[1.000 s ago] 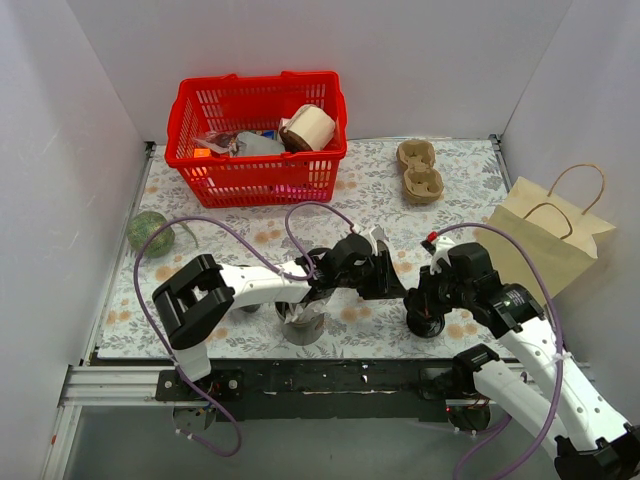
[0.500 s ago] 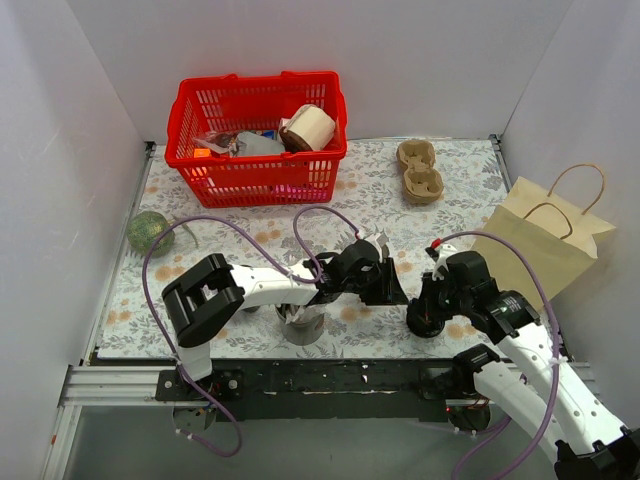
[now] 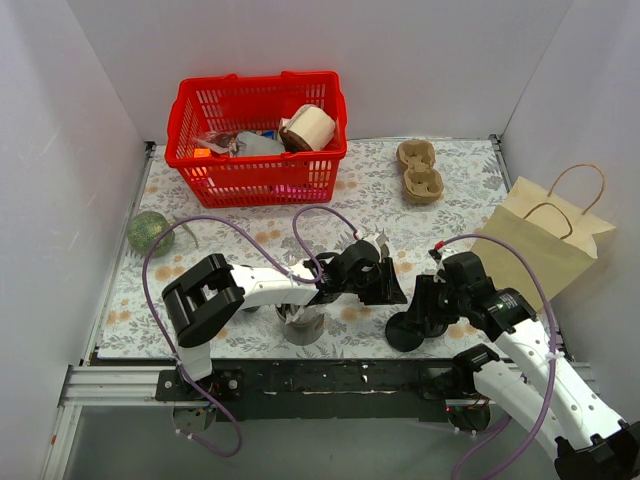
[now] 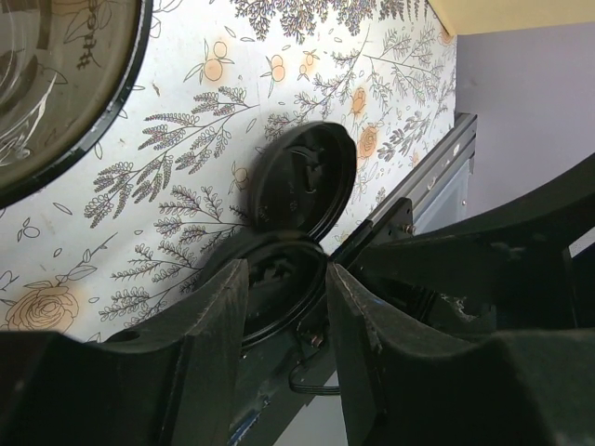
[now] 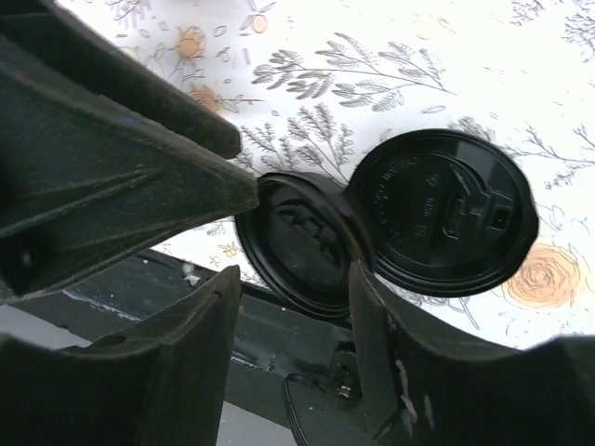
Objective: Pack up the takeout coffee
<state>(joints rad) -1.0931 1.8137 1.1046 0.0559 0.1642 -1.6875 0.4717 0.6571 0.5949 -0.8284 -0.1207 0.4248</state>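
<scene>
A round black lid with a sip slot lies on the cloth, also seen in the left wrist view. No cup is under it, and the right gripper partly covers it from the top camera. A loose black lid lies against it near the front edge, hollow side showing. My right gripper hovers just above both, jaws open and empty. My left gripper stands open and empty just left of them. A lidless cup stands under the left forearm.
A red basket of groceries stands at the back. A pulp cup carrier lies at the back right and a brown paper bag at the right edge. A green ball sits at the left. The metal rail runs along the front.
My right gripper has opened and let go of the loose black lid, which dropped to the cloth toward the front left. The left gripper moved slightly down earlier and now holds still.
</scene>
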